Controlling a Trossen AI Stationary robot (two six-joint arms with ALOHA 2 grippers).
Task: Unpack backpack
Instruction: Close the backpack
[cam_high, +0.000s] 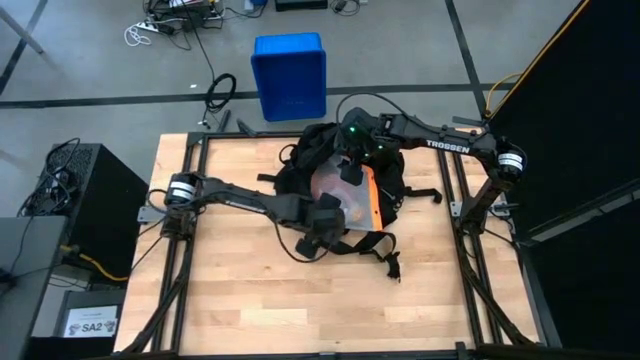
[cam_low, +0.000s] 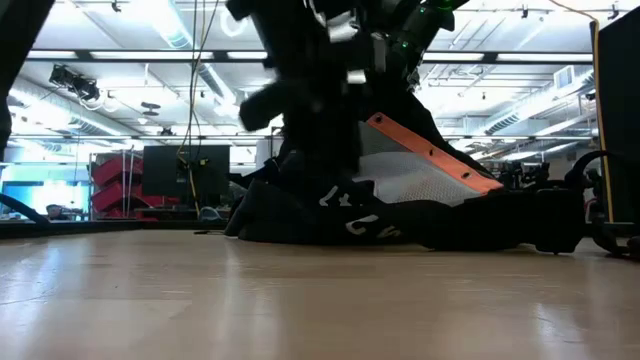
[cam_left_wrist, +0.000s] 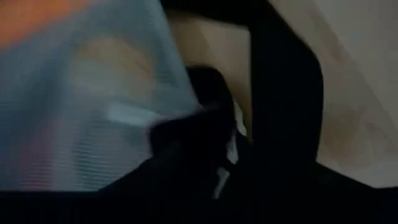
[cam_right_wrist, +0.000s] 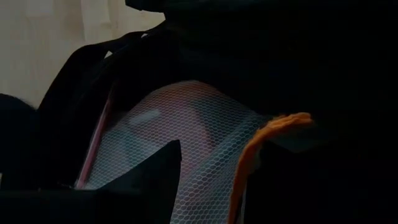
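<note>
Backpack (cam_high: 310, 160) lies centre-upper of high view, on wood table (cam_high: 240, 290), mouth spread open. Straps trail toward lower right of frame. White lettering shows low on its side in low view.

Inside the opening: pale mesh pouch (cam_high: 340, 190) w/ orange edge (cam_high: 372, 200), partly out of the bag. Low view shows it tilted, orange edge slanting up toward upper centre, so prob. being lifted or propped rather than lying flat.

Right gripper (cam_high: 352, 150) reaches in from upper right of high view, down over bag mouth at upper end of pouch. Right wrist view has mesh and orange trim close ahead, black fabric all around. Fingers' state: partly open. Looks placed to hold bag mouth or pouch top up.

Left gripper (cam_high: 322, 232) comes in from left of high view, at lower edge of bag near pouch's lower end. Left wrist view: mesh filling upper left, dark fabric below, bare table at right. Open or closed: part open. Whether still moving, or gripping bag or pouch: cannot tell.

Blue crate (cam_high: 289, 75) on floor beyond table, top centre, well apart from the bag.

Judgement: early in unpacking, pouch not yet clear.
</note>
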